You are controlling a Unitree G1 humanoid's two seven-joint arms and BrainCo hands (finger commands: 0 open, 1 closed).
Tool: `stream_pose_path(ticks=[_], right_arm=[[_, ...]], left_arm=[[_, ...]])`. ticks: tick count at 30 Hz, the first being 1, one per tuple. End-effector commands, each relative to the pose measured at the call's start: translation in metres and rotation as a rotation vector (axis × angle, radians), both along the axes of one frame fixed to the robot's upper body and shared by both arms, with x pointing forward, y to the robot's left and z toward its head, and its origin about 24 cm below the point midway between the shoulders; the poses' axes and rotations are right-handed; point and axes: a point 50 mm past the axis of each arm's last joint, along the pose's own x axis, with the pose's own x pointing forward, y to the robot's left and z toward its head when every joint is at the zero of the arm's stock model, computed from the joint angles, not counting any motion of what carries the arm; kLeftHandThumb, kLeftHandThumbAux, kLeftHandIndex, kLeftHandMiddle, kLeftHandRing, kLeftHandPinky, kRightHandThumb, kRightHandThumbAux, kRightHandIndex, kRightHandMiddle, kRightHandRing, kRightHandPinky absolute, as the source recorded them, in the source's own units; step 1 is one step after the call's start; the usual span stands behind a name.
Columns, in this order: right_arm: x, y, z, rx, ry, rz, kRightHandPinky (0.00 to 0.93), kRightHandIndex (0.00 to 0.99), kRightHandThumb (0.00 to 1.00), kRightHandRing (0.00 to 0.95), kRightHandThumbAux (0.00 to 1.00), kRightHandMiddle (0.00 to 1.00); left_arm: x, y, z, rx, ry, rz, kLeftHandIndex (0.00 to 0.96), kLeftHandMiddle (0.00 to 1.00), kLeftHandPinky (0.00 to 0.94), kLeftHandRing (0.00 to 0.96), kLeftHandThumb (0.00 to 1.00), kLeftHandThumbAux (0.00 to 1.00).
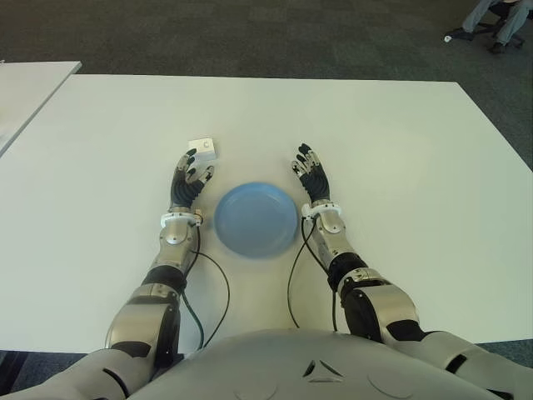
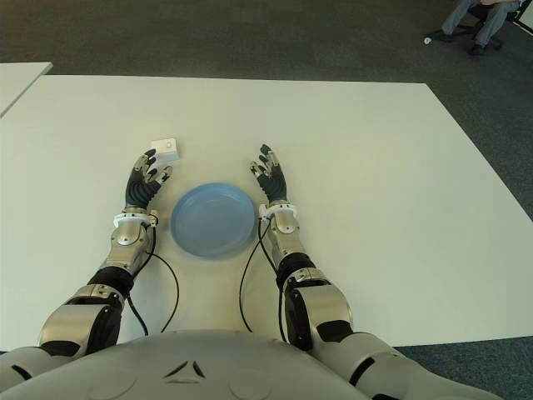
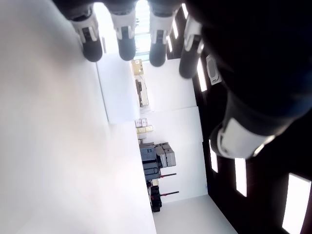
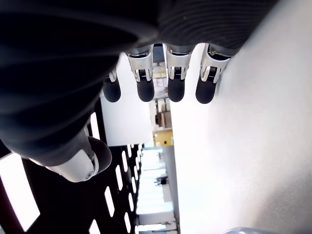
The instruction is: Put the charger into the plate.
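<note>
A small white charger (image 1: 202, 150) lies on the white table (image 1: 400, 150), just beyond my left hand's fingertips. The round blue plate (image 1: 256, 218) sits between my two hands, with nothing in it. My left hand (image 1: 189, 181) is to the left of the plate, fingers stretched out and holding nothing; its fingertips (image 3: 125, 46) show bare in the left wrist view. My right hand (image 1: 312, 174) is at the plate's right far side, fingers also spread and holding nothing, as its fingertips (image 4: 145, 90) show in the right wrist view.
A second white table (image 1: 29, 87) stands at the far left. A seated person's legs (image 1: 495, 21) show at the far right on dark carpet. Black cables (image 1: 218, 287) run along both forearms.
</note>
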Motion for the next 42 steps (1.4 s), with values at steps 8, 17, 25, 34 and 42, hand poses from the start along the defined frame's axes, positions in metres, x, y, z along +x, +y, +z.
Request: stream_pose_path(ticks=[8,17,25,34,42], right_arm=[[-0.017,0.001,-0.027,-0.004,0.158,0.011,0.077,0.000,0.073,0.048,0.638,0.046],[-0.016,0.005,-0.026,0.011,0.162,0.028,0.067,0.000,0.065,0.039,0.610,0.034],[-0.016,0.007,-0.026,0.021,0.162,0.027,0.067,0.012,0.066,0.038,0.586,0.036],[-0.015,0.008,-0.025,0.036,0.162,0.015,0.070,0.033,0.061,0.045,0.566,0.048],[-0.015,0.009,-0.025,0.038,0.168,0.007,0.081,0.049,0.066,0.054,0.582,0.062]], left_arm=[[-0.028,0.006,-0.032,-0.034,0.189,0.062,0.001,0.087,0.161,0.116,0.127,0.685],[-0.033,0.022,-0.027,-0.023,0.118,0.119,0.034,0.111,0.151,0.131,0.282,0.706],[-0.036,0.057,-0.003,0.013,-0.028,0.176,0.063,0.134,0.175,0.149,0.366,0.694],[-0.027,0.080,0.063,0.029,-0.296,0.266,0.078,0.148,0.176,0.158,0.402,0.694],[0.002,0.098,0.140,0.258,-0.453,0.298,0.079,0.140,0.185,0.151,0.449,0.680]])
